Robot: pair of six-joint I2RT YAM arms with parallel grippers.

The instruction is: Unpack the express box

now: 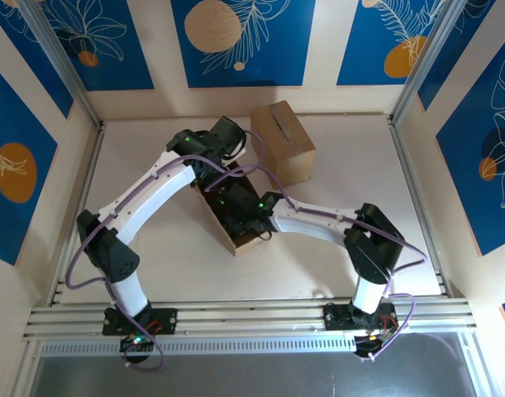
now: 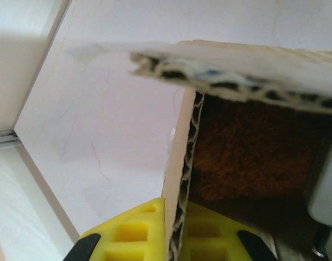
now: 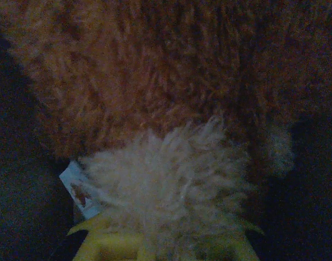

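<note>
Where the two arms meet at mid-table lies the open, brown corrugated-cardboard express box (image 1: 230, 234), set at a slant with one end toward the near edge. Inside it sits a fuzzy brown plush toy (image 3: 155, 81) with a cream tuft of fur (image 3: 171, 179) and a small white fabric tag (image 3: 76, 190) at its side. In the left wrist view the same brown fur (image 2: 236, 152) shows beyond the box's side wall (image 2: 182, 179), under a raised flap (image 2: 236, 70) whose fluted edge runs across the top.

The left gripper (image 1: 209, 184) is clamped on that side wall, one yellow finger (image 2: 133, 231) outside and the other inside, the jaws closed tight against the cardboard. The right gripper (image 1: 235, 217) reaches down into the box, and its jaws are closed on the plush toy — the cream tuft is bunched between its yellow fingers (image 3: 100, 244).

Just behind the express box, toward the far right, stands a second, closed brown cardboard box (image 1: 283, 142), apart from both grippers. Both boxes rest on a pale tabletop (image 1: 335, 248) — framed by aluminium rails and by walls with blue leaf-patterned panels (image 1: 235, 41).
</note>
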